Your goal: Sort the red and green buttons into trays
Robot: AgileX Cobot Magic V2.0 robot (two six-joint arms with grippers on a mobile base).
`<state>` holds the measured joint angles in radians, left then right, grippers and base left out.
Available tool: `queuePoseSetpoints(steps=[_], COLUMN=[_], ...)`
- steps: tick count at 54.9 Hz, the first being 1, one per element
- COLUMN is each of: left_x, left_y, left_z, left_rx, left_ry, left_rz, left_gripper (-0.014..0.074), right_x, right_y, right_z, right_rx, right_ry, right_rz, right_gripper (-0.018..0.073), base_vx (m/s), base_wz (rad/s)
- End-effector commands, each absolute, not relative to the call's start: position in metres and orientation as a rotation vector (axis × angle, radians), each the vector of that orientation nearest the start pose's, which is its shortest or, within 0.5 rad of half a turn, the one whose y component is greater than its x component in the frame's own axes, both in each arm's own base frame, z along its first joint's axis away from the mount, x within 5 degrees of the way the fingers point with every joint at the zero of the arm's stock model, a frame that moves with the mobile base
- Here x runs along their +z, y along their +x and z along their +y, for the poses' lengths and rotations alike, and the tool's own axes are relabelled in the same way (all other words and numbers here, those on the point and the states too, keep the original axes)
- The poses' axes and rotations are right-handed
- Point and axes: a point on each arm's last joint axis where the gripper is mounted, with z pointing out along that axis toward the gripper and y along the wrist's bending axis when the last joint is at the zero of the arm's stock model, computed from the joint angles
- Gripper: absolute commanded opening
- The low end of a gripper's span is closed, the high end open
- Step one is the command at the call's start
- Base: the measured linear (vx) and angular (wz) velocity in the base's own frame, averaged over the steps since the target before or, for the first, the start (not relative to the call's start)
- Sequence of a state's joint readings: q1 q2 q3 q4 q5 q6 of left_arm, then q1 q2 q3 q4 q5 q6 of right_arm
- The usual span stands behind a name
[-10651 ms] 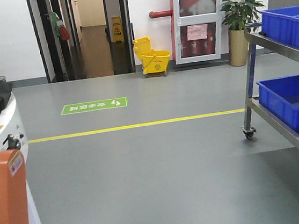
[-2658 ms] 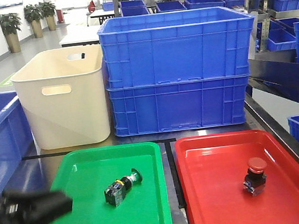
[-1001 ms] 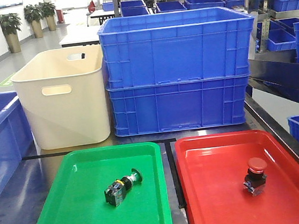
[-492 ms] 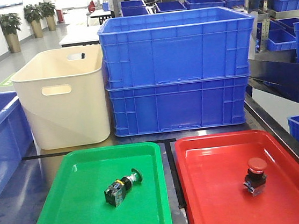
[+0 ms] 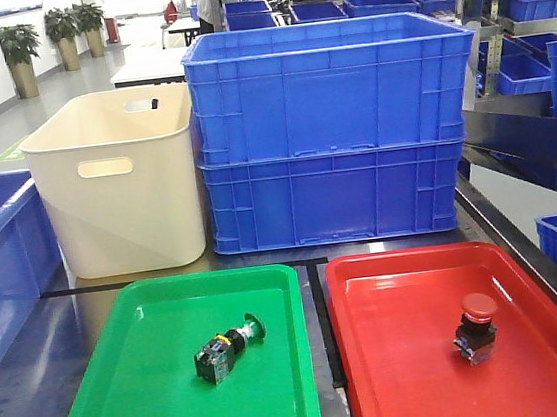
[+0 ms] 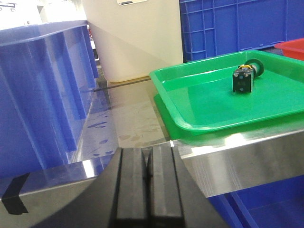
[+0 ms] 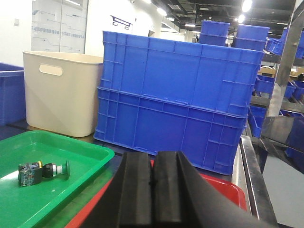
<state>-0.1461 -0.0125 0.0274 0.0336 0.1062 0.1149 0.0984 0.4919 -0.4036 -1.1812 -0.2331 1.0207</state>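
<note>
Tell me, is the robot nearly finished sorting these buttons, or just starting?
It looks finished. The green button lies on its side in the green tray, and the red button stands upright in the red tray. Nothing is in hand: the left gripper and right gripper both have their fingers closed on nothing, held back from the trays. No stray buttons show, so nothing appears left.

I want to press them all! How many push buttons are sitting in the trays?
2. The green button lies on its side in the green tray, on the left. The red button stands upright in the red tray, on the right. No others show.
</note>
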Motion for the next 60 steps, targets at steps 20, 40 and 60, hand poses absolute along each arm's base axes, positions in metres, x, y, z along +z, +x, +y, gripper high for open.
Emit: queuePoseSetpoints(steps=[20,40,60], left_x=[0.211,0.211,0.211], left_y=[0.054,0.054,0.054], left_z=[-0.008,-0.008,-0.008], left_rx=[-0.008,-0.008,-0.008], left_ry=[0.210,0.210,0.210], left_rz=[1.476,1.476,1.475], left_gripper=[0.0001,0.0001,0.0001], right_x=[0.306,0.234,0.199], right_y=[0.111,0.070,0.057], right_z=[0.015,0.004,0.001], right_rx=[0.050,-0.049,-0.032], right_ry=[-0.168,-0.132,-0.065], right_rz=[1.512,1.509,1.511], right_gripper=[-0.0008,-0.0008,-0.0008], base_vx=[0.00,0.00,0.00], base_wz=[0.00,0.00,0.00])
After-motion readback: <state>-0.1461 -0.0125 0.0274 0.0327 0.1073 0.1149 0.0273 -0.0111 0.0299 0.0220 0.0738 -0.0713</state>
